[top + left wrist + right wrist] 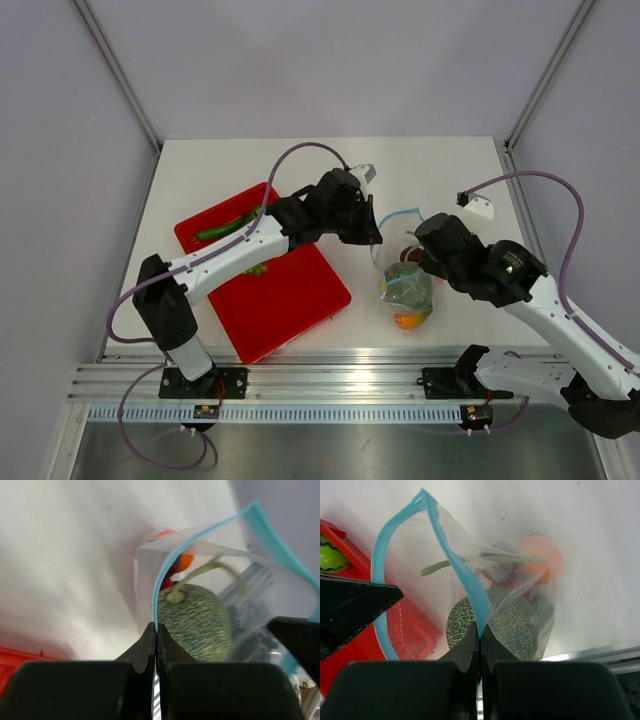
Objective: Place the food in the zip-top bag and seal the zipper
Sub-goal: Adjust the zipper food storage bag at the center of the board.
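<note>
The clear zip-top bag (406,288) stands between both arms with its mouth held apart. Inside it lie a netted melon (197,622), an orange (540,555) and red fruit. My left gripper (158,630) is shut on the light blue zipper (165,575) at the bag's left side. On the opposite side of that strip my right gripper (480,637) is shut on the zipper (465,580) too. From above, the left gripper (372,235) and right gripper (420,255) flank the bag's top. A green cucumber (225,228) and a small green fruit (257,268) lie on the red tray (285,300).
The red tray sits to the left of the bag, under the left arm. The table's near edge with its metal rail (340,380) runs just below the bag. White enclosure walls stand at the back and sides.
</note>
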Robot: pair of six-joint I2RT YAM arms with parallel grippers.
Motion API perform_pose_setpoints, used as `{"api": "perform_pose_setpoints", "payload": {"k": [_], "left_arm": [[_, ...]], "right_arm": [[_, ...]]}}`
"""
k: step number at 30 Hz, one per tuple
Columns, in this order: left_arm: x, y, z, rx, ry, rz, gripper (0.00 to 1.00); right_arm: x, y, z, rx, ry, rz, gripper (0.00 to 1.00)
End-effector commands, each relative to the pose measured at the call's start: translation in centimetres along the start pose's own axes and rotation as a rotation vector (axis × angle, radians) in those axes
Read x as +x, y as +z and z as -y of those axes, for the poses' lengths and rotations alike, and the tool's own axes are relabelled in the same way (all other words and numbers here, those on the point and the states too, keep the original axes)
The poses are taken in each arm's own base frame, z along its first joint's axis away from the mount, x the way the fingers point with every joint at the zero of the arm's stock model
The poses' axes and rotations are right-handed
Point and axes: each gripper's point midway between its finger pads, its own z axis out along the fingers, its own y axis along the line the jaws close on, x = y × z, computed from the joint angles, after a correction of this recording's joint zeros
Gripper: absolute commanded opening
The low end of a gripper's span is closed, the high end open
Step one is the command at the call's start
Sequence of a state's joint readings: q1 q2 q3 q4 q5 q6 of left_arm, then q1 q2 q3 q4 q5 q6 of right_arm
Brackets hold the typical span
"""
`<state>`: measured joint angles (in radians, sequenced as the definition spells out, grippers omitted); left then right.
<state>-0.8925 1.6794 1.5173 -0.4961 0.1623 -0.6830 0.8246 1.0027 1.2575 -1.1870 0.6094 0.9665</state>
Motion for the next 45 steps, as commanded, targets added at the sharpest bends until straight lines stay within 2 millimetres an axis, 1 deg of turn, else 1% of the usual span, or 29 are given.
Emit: {"api": "perform_pose_setpoints", "payload": {"k": [1,3,4,5,6,7,8,9,10,11,12,13,16,17,19,20,21,23,24,26,27,28,31,32,38,41,42,43,45], "left_arm": [[-6.4,-7.8,8.2,0.23,0.112,0.208,0.0],[-6.4,-8.4,8.5,0.241,0.115,0.211,0.0],[-6.1,-8.2,8.5,0.249,0.116,0.199,0.0],[-5.7,-7.8,8.2,0.247,0.115,0.187,0.0],[-5.3,-7.2,7.8,0.236,0.112,0.174,0.0],[-4.5,-6.0,6.7,0.21,0.105,0.148,0.0],[-4.1,-5.4,6.2,0.2,0.107,0.136,0.0],[-3.7,-4.7,5.6,0.188,0.109,0.127,0.0],[-3.1,-3.7,4.5,0.155,0.11,0.111,0.0],[-2.6,-2.5,3.6,0.126,0.114,0.09,0.0],[-2.0,-1.8,2.7,0.093,0.125,0.057,0.0],[-1.8,-1.2,2.5,0.079,0.142,0.032,0.0],[-2.3,-1.3,3.1,0.092,0.166,0.031,0.0],[-3.2,-2.1,3.8,0.102,0.178,0.057,0.0],[-4.4,-3.0,4.3,0.093,0.212,0.093,0.0],[-5.1,-3.5,4.6,0.092,0.223,0.111,0.0],[-6.0,-4.4,5.4,0.099,0.241,0.132,0.0],[-7.1,-5.2,5.8,0.09,0.249,0.171,0.0],[-7.6,-5.4,6.1,0.092,0.252,0.188,0.0],[-7.8,-5.2,6.2,0.098,0.252,0.195,0.0],[-7.5,-4.7,6.2,0.106,0.247,0.177,0.0],[-7.1,-4.2,6.1,0.106,0.243,0.163,0.0],[-6.1,-3.2,5.8,0.123,0.225,0.13,0.0],[-6.1,-3.0,5.9,0.132,0.219,0.133,0.0],[-5.5,-2.4,5.4,0.128,0.218,0.112,0.0],[-5.5,-2.4,5.3,0.124,0.222,0.111,0.0],[-5.4,-2.3,5.3,0.123,0.221,0.108,0.0],[-5.4,-2.2,5.2,0.123,0.221,0.108,0.0],[-5.3,-2.2,5.3,0.126,0.22,0.106,0.0]], "right_arm": [[-4.2,-2.7,-1.7,-0.104,0.038,0.111,0.0],[-4.3,-2.7,-2.0,-0.129,0.052,0.119,0.0],[-4.1,-2.6,-2.0,-0.127,0.059,0.118,0.0],[-3.3,-1.8,-1.6,-0.107,0.051,0.106,0.0],[-2.8,-1.4,-1.4,-0.098,0.05,0.102,0.0],[-2.3,-0.8,-1.5,-0.092,0.057,0.095,0.0],[-1.1,0.2,-0.9,-0.067,0.041,0.076,0.0],[-0.7,0.8,-0.9,-0.06,0.051,0.079,0.0],[-0.1,1.6,-0.5,-0.037,0.047,0.081,0.0],[0.8,3.0,0.9,0.024,0.026,0.095,0.0],[0.9,3.5,1.1,0.038,0.034,0.108,0.0],[1.0,4.0,1.3,0.057,0.032,0.109,0.0],[0.0,3.6,0.8,0.051,0.025,0.127,0.0],[-1.0,3.1,0.1,0.037,0.03,0.145,0.0],[-2.3,2.4,-0.2,0.029,0.008,0.172,0.0],[-3.4,1.6,-0.9,0.01,0.018,0.187,0.01],[-3.8,1.2,-0.8,0.014,-0.001,0.191,0.02],[-4.9,0.3,-1.0,0.0,0.013,0.214,0.13],[-5.0,0.2,-0.9,-0.001,0.012,0.219,0.16],[-4.8,0.3,-0.2,0.014,0.018,0.221,0.22],[-4.2,0.5,0.2,0.019,0.028,0.208,0.25],[-3.8,0.8,0.4,0.026,0.032,0.197,0.25],[-2.6,1.0,1.4,0.029,0.067,0.168,0.31],[-2.3,0.9,1.6,0.029,0.076,0.163,0.32],[-1.4,0.4,2.5,0.013,0.124,0.133,0.33],[-1.3,0.2,2.4,0.007,0.128,0.119,0.44],[-1.3,0.2,2.3,0.002,0.122,0.116,0.5],[-1.3,0.1,2.1,-0.004,0.122,0.11,0.65],[-0.9,0.5,2.5,0.031,0.11,0.092,0.72]]}}
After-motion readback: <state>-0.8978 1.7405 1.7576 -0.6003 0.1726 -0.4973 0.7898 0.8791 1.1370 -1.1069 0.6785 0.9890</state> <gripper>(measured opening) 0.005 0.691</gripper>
